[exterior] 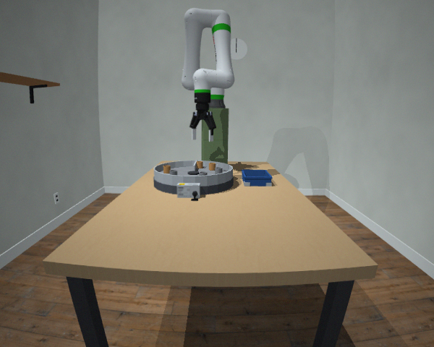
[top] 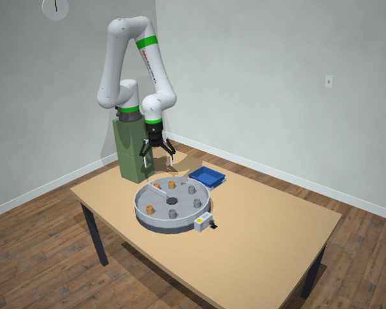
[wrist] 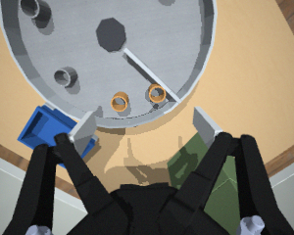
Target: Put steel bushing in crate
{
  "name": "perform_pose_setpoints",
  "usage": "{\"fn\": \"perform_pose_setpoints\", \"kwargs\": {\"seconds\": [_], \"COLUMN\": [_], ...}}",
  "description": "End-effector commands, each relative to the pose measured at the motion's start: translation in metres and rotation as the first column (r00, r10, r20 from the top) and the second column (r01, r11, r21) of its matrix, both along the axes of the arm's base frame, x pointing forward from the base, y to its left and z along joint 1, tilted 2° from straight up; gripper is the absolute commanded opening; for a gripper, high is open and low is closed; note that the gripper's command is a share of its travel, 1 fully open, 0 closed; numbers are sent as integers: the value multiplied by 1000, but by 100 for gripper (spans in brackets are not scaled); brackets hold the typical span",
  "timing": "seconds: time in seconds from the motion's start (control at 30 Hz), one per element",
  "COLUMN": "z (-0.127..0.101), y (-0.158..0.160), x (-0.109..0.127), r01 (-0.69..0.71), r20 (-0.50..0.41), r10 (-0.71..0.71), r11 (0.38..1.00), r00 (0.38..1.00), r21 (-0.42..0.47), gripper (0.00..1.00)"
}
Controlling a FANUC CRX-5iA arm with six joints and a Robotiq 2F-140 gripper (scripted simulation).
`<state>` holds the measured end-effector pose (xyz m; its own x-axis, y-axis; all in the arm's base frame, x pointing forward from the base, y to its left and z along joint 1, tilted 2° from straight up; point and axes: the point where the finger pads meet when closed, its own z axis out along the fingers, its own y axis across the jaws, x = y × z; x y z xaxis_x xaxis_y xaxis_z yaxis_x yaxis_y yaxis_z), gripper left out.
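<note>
On the tabletop (top: 259, 232) sits the turning table (top: 159, 226), the crate (top: 206, 176) just right of it. The gripper (top: 157, 163) hangs wide and empty above the table's far rim. Steel bushings (top: 191, 189) stand upright, nearer and right of it.

Open, empty claw (top: 157, 162) hangs above turning table's (top: 143, 217) far rim, blue crate (top: 216, 181) beside
</note>
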<state>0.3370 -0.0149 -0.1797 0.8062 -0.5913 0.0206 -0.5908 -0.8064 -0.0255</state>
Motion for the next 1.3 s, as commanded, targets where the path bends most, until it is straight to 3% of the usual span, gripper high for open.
{"fn": "perform_pose_setpoints", "kwargs": {"seconds": [0.0, 0.1, 0.13, 1.27], "z": [0, 0, 0, 0], "y": [0, 0, 0, 0], "x": [0, 0, 0, 0], "r01": [0, 0, 0, 0], "r20": [0, 0, 0, 0], "r10": [0, 0, 0, 0], "r11": [1000, 1000, 1000, 1000], "r00": [1000, 1000, 1000, 1000], "r21": [0, 0, 0, 0], "gripper": [100, 100, 7, 10]}}
